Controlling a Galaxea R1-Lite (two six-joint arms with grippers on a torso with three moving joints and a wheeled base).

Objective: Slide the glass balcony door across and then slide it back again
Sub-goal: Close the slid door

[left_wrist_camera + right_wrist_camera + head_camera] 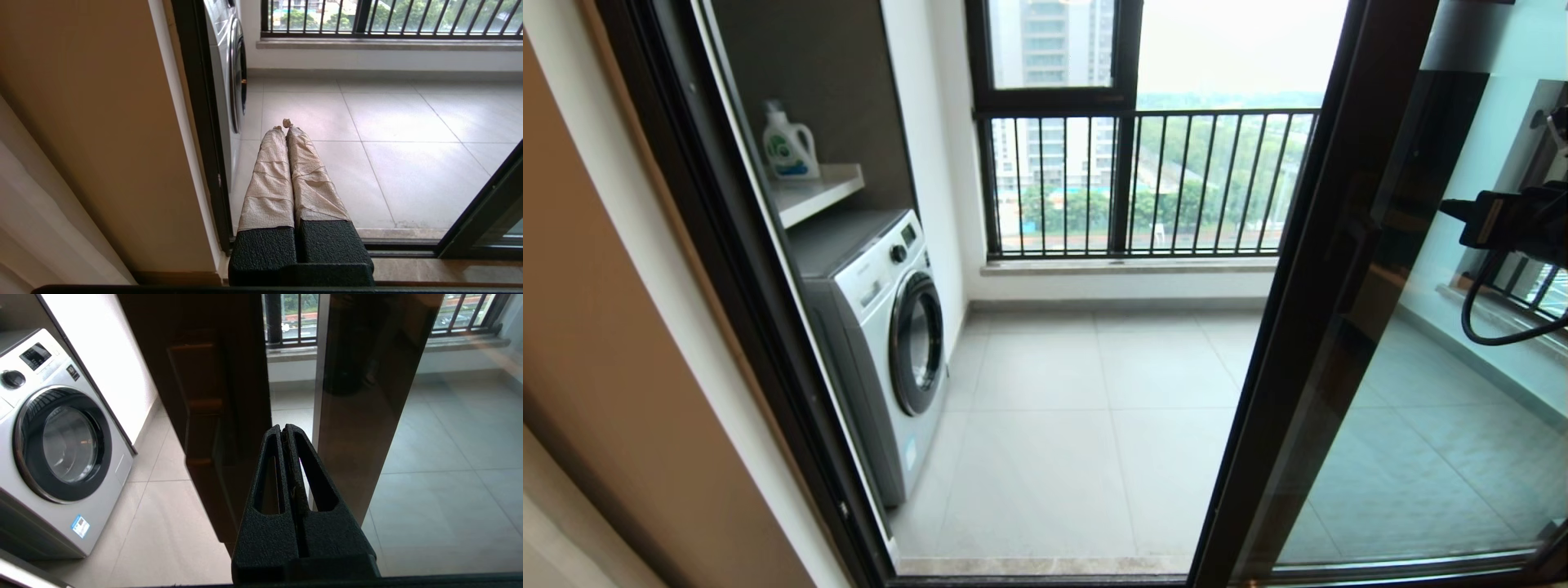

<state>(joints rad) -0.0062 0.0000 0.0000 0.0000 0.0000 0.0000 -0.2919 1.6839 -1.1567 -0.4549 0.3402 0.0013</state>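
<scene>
The glass balcony door (1311, 327) stands slid to the right, leaving the doorway open on the left. Its dark stile (233, 416) carries the short black bar handle (198, 402). My right gripper (284, 428) is shut and holds nothing. It points at the stile's edge just beside the handle, where the glass (367, 396) begins; whether it touches the stile, I cannot tell. Only the right arm's wrist (1515, 216) shows in the head view, at the right edge. My left gripper (284, 124), fingers wrapped in tan tape, is shut and empty, low by the left jamb.
A white washing machine (882, 327) stands just inside the balcony on the left, under a shelf with a detergent bottle (788, 143). The dark left jamb (743, 327) and the floor track (1045, 576) bound the opening. A barred window (1143, 180) closes the far side.
</scene>
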